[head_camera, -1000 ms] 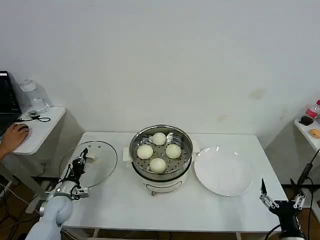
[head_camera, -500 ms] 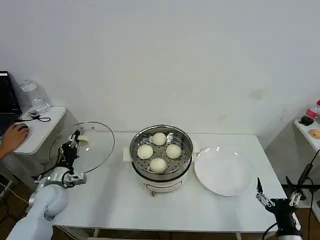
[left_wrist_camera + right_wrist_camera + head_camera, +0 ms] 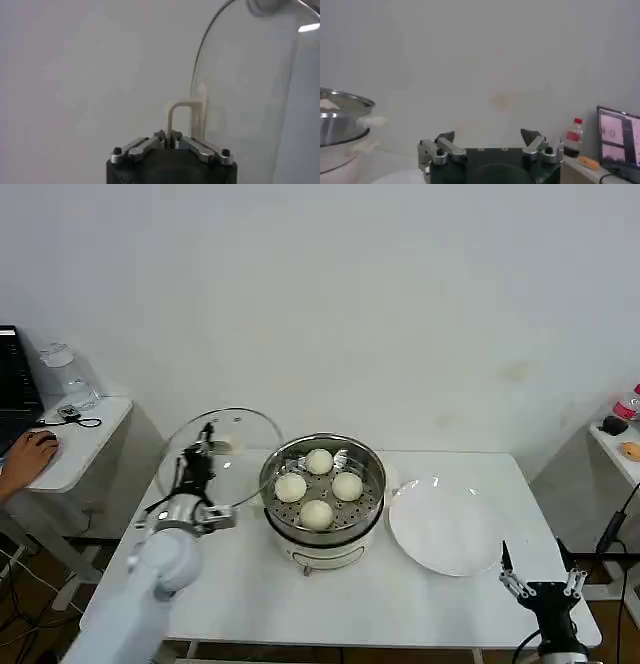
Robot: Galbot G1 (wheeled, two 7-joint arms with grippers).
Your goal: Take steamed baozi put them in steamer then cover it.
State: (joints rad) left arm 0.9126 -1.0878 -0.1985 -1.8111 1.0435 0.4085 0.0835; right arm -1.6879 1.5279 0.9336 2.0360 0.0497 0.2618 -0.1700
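Note:
Several steamed baozi (image 3: 316,514) lie in the steamer (image 3: 322,539), a steel pot on a cream base at the table's middle. The cover (image 3: 240,434), a clear glass lid with a cream bar handle (image 3: 186,112), hangs tilted above the table just left of the steamer. My left gripper (image 3: 203,446) is shut on that handle, which shows pinched between the jaws in the left wrist view. At the table's front right corner my right gripper (image 3: 537,572) stands open with nothing in it; its spread fingers (image 3: 445,137) appear in the right wrist view, with the steamer (image 3: 340,117) off to one side.
A flat white plate (image 3: 445,529) sits right of the steamer. A side table (image 3: 70,439) at the left holds a jar and a person's hand on a mouse. Another side table with a bottle (image 3: 628,406) stands at the far right.
My left gripper has lifted the cover off the table's left side and carried it up and right towards the steamer. The right gripper has sunk slightly at the front right.

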